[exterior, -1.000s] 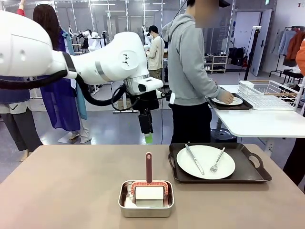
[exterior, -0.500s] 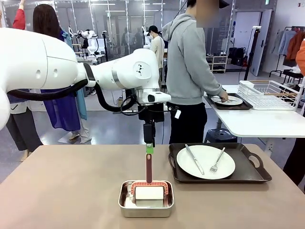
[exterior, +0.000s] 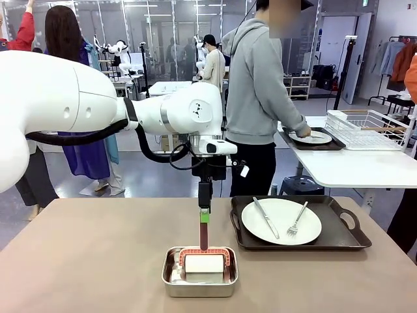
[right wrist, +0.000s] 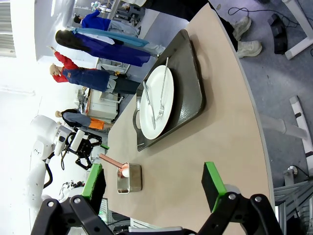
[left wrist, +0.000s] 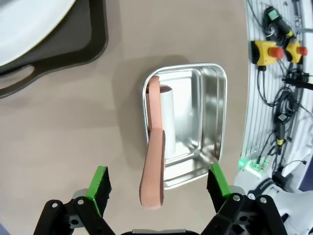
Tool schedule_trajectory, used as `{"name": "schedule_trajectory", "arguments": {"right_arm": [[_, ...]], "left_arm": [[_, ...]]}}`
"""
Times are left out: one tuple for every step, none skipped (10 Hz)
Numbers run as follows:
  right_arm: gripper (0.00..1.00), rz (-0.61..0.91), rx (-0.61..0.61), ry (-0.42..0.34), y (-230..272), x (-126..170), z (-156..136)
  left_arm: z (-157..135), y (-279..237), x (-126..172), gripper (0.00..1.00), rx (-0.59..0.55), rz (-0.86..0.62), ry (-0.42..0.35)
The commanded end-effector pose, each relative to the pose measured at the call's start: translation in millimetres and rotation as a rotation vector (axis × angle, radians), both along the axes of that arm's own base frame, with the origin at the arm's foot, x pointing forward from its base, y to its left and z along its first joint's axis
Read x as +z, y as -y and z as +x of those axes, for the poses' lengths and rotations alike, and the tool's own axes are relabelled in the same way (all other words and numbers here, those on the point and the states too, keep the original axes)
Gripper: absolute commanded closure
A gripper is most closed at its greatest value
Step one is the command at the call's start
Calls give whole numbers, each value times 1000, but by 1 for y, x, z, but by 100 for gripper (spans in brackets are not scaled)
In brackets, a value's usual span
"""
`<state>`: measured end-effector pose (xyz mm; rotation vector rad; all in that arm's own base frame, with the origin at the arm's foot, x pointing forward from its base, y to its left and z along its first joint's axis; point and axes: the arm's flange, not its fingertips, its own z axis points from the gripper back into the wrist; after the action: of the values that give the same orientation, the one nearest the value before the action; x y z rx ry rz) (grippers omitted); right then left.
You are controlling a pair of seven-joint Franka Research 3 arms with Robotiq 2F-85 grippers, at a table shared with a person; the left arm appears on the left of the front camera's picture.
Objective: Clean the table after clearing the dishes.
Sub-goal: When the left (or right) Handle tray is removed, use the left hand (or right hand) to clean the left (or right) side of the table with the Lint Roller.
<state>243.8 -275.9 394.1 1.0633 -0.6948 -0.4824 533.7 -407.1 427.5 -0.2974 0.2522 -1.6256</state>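
Left wrist view shows the left tool (left wrist: 159,177) with its green pads (left wrist: 101,182) spread wide. One pad stands on either side of the pink handle (left wrist: 152,147) of a roller (left wrist: 168,115), and neither touches it. The roller lies in a small steel pan (left wrist: 208,117) on the brownish worktop (left wrist: 73,112).

Front view has that pan at lower centre. Just right of it, a dark tray (exterior: 339,238) carries a white plate (exterior: 313,228) with a knife (exterior: 266,218) and a fork (exterior: 296,218). At upper right, a person's hand (exterior: 301,128) is at a second plate (exterior: 316,137) on a second tray (exterior: 329,146), on the white table (exterior: 352,169).

Right wrist view has the right tool (right wrist: 154,178) spread above the worktop, with nothing between its pads.
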Motion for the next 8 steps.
{"name": "schedule_trajectory", "arguments": {"right_arm": [[0,3,-1,13,0,2,-2],[0,3,-1,13,0,2,-2],[0,3,-1,13,0,2,-2],[0,3,-1,13,0,2,-2],[0,3,-1,13,0,2,-2],[0,3,-1,13,0,2,-2],[0,3,-1,13,0,2,-2],[0,3,-1,13,0,2,-2]], "left_arm": [[-10,0,-9,0,-18,29,-30],[-13,-2,-14,0,-8,20,-40],[-15,-4,-17,0,1,13,-44],[-16,-4,-20,0,4,21,-48],[-17,-5,-23,0,12,50,-50],[-18,-6,-24,0,11,42,-53],[-21,-6,-30,0,15,32,-63],[-23,-8,-36,0,25,21,-73]]}}
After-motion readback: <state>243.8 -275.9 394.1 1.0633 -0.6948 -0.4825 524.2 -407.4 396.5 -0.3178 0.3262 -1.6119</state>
